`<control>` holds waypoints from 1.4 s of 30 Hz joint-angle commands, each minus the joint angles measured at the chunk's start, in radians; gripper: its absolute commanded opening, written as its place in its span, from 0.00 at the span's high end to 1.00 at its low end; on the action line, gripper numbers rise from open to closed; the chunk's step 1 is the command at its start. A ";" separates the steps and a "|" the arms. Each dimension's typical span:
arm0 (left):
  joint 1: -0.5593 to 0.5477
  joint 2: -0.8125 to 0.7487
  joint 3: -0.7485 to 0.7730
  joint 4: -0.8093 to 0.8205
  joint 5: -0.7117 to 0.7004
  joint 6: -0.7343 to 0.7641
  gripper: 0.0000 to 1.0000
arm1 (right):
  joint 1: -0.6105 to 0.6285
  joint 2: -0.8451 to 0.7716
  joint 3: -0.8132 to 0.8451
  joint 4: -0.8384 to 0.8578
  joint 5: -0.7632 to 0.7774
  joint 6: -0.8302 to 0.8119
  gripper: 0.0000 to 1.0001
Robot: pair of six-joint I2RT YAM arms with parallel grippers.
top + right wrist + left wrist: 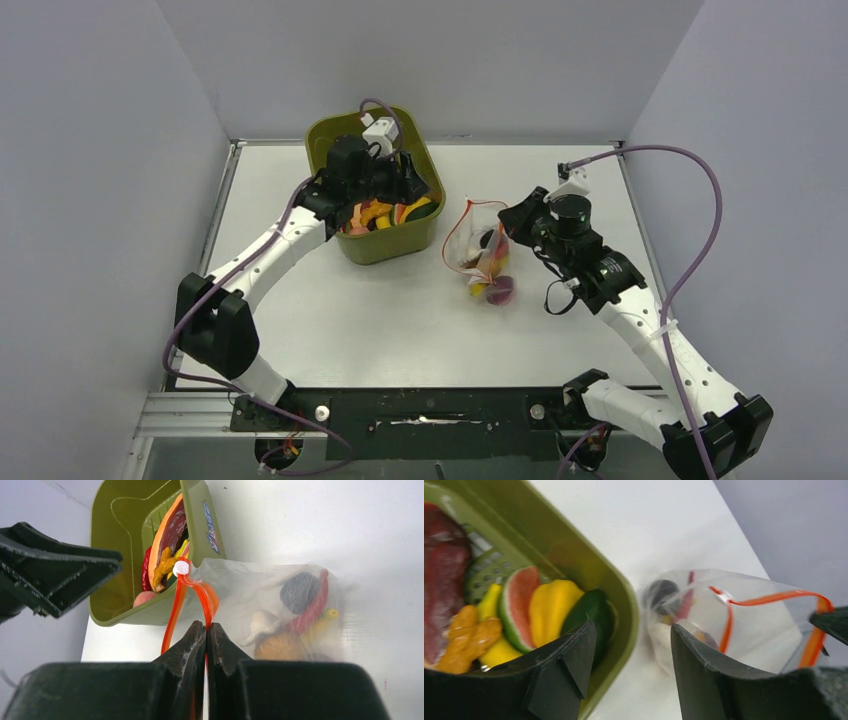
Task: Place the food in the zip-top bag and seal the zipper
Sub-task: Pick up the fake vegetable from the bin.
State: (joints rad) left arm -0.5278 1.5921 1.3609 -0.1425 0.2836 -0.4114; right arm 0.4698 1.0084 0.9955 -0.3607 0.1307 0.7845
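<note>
The zip-top bag (pixel 470 228) stands on the table just right of the bin, its mouth open and pulled up. My right gripper (pixel 206 625) is shut on the red-orange zipper (pixel 200 590) at the mouth's edge. Several pieces of food (pixel 300 615) lie inside the bag: a dark round piece, a red pepper, and white and yellow pieces. More food (pixel 549 607) fills the bin: a yellow piece, a watermelon slice (pixel 519 600) and a dark green piece. My left gripper (pixel 631 626) hangs open over the bin's right rim, with nothing between its fingers (pixel 579 650).
The olive-green bin (pixel 390 250) sits at the back left of the table, close to the bag. Grey walls enclose the table on the left, back and right. The left gripper (pixel 395 185) and the right gripper (pixel 515 215) are about a bag's width apart.
</note>
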 commanded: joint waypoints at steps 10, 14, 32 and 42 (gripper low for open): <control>0.130 0.223 0.251 -0.250 -0.150 0.234 0.41 | -0.007 -0.071 -0.027 -0.051 0.044 -0.053 1.00; 0.140 0.321 0.331 -0.310 -0.170 0.258 0.40 | -0.005 -0.053 -0.020 -0.074 0.038 -0.057 1.00; 0.206 0.570 0.626 -0.473 -0.136 0.265 0.40 | -0.009 0.064 0.051 -0.126 0.175 -0.072 1.00; 0.225 0.600 0.653 -0.465 -0.137 0.134 0.40 | -0.021 0.088 0.072 -0.153 0.188 -0.162 1.00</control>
State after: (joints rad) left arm -0.3058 2.1777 1.9503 -0.6029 0.1268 -0.2016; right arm 0.4618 1.0832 1.0107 -0.5129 0.2855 0.6739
